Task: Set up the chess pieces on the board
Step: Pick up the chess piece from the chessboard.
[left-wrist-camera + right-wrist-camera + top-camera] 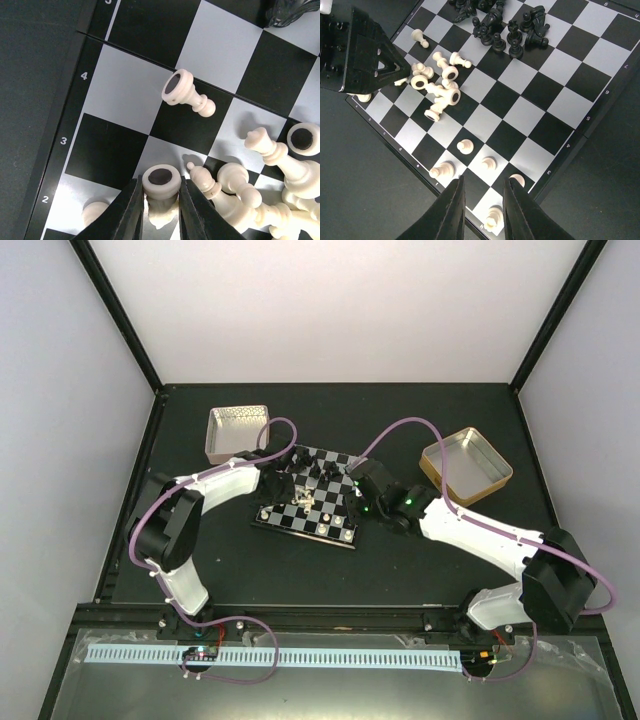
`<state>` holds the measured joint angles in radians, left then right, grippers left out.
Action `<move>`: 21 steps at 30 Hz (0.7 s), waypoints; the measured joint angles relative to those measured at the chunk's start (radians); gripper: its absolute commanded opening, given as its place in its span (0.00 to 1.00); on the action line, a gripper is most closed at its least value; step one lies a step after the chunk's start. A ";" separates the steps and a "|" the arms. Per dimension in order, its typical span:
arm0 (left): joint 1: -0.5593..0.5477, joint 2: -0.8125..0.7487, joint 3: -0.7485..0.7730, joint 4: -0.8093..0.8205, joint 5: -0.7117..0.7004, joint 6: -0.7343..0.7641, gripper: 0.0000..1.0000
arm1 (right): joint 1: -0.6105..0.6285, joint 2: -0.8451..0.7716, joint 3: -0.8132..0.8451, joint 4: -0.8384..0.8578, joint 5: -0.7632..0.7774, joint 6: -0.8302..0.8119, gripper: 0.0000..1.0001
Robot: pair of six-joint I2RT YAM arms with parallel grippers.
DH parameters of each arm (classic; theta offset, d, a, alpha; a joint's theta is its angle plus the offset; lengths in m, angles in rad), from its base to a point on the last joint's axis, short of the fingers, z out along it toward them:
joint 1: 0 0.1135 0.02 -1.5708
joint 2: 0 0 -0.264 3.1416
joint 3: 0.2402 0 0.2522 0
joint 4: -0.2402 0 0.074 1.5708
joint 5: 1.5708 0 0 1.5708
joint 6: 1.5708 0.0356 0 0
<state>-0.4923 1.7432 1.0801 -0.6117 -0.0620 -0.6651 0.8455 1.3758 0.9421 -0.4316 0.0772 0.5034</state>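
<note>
The board [318, 502] lies mid-table. My left gripper [160, 200] is shut on a cream piece [161, 182] whose dark felt base faces the camera, low over the board's squares [125, 90] by row 2. A cream pawn [187, 92] lies toppled ahead, and a heap of cream pieces [260, 200] lies to the right. My right gripper [484, 205] is open and empty above the board's near corner. Several cream pieces [465, 146] stand there. Black pieces [505, 30] are heaped at the far side, and the cream heap [440, 90] lies by the left gripper [285, 480].
A pink square tin [238, 433] sits behind the board on the left. A gold tin [466, 465] sits to the right, behind the right arm. Purple cables loop over both arms. Black frame posts rise at the back corners.
</note>
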 measured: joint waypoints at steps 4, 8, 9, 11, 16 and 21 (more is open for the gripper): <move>0.000 0.000 0.000 0.002 -0.002 0.000 0.22 | 0.000 0.002 0.000 0.001 -0.002 0.000 0.22; 0.000 0.000 0.000 0.010 -0.002 0.003 0.29 | 0.000 0.008 0.000 0.002 -0.002 0.000 0.22; 0.000 0.000 0.000 0.011 -0.002 0.004 0.29 | 0.000 0.009 0.000 0.003 -0.003 0.000 0.22; 0.000 0.000 0.000 0.013 -0.002 0.006 0.29 | 0.000 0.011 0.000 0.004 -0.005 0.000 0.22; 0.000 0.004 0.000 0.014 -0.011 0.011 0.28 | 0.000 0.012 0.000 0.007 -0.008 0.000 0.21; 0.000 0.016 0.007 0.018 -0.028 0.019 0.28 | 0.000 0.017 0.000 0.007 -0.008 0.000 0.21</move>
<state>-0.4923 1.7596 1.0870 -0.5941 -0.0902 -0.6460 0.8455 1.3926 0.9421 -0.4244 0.0689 0.5037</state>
